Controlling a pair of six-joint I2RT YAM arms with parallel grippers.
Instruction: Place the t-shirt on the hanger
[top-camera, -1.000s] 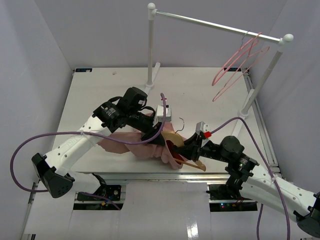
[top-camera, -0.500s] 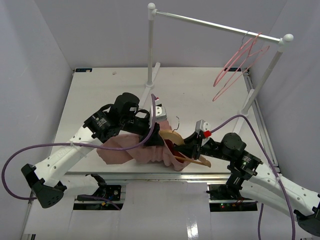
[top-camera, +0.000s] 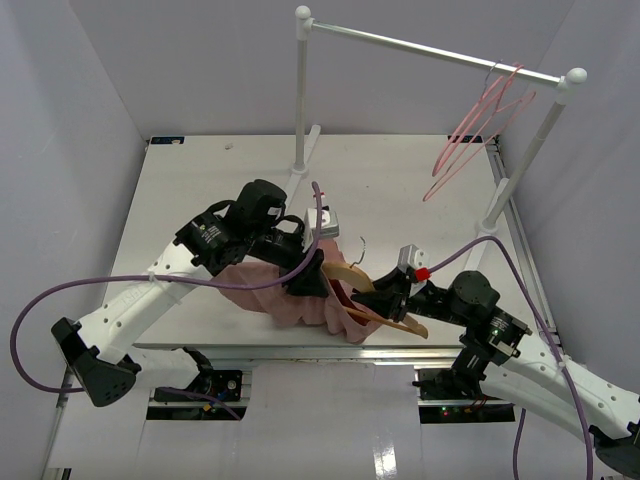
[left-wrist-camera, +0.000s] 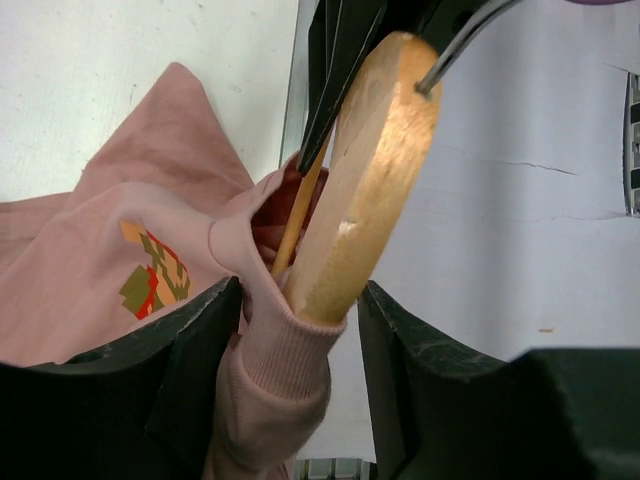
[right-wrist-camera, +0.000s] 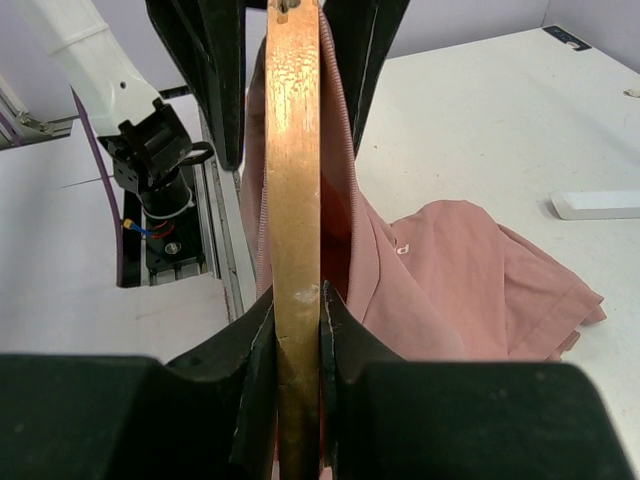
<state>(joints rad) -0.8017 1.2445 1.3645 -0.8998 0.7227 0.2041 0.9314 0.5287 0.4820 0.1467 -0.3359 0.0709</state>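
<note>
**Hanger half inside the shirt, one arm on each**

On the white table (top-camera: 200, 190), near its 6 o'clock edge, lies the dusty-pink t-shirt (top-camera: 262, 287), bunched. The wooden hanger (top-camera: 350, 272) runs along a 10-to-4 o'clock line. Its 10 o'clock end is buried in the ribbed neck opening and its 4 o'clock end is bare.

The right fingers (right-wrist-camera: 245, 365) are pressed onto that bare wooden arm, so the shirt lies at their 9 o'clock. The left fingers (left-wrist-camera: 190, 345) flank the collar and the hanger's rounded shoulder; I cannot tell whether they grip. They are nearer the cloth, so drawing the collar along the hanger's axis probably falls to them.
</note>
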